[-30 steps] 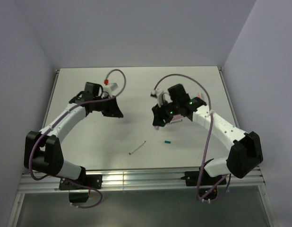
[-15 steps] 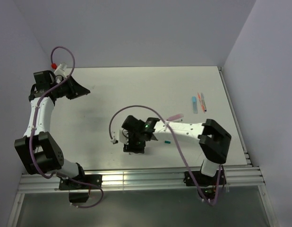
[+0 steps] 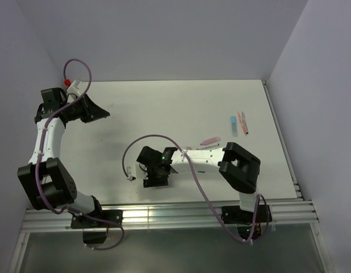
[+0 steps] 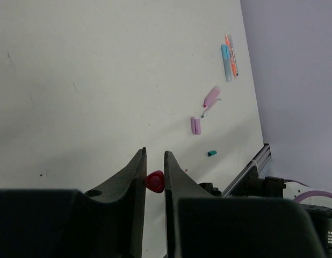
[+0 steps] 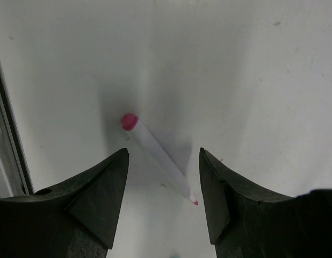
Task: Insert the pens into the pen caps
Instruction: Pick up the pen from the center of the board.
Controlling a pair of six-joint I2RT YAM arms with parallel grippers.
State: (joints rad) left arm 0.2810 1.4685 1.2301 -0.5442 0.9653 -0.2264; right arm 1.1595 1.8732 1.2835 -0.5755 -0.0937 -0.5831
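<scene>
Jaws of right gripper (image 5: 163,155) spread, straddling whitish pen (image 5: 155,152) by near edge of worktop (image 3: 181,108), positioned to grasp it. Jaws of left gripper (image 4: 154,158) pinch red cap (image 4: 154,181) above far-left corner, presumably ready to receive pen.

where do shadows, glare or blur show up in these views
Right wrist view: the right hand shades the table around the white pen. Left wrist view: the left hand holding the red cap is a dark, detail-poor mass. Top view: glare on the front rail.

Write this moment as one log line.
left gripper: shut on red cap | right gripper: open over whitish pen | whitish pen: flat on table
</scene>
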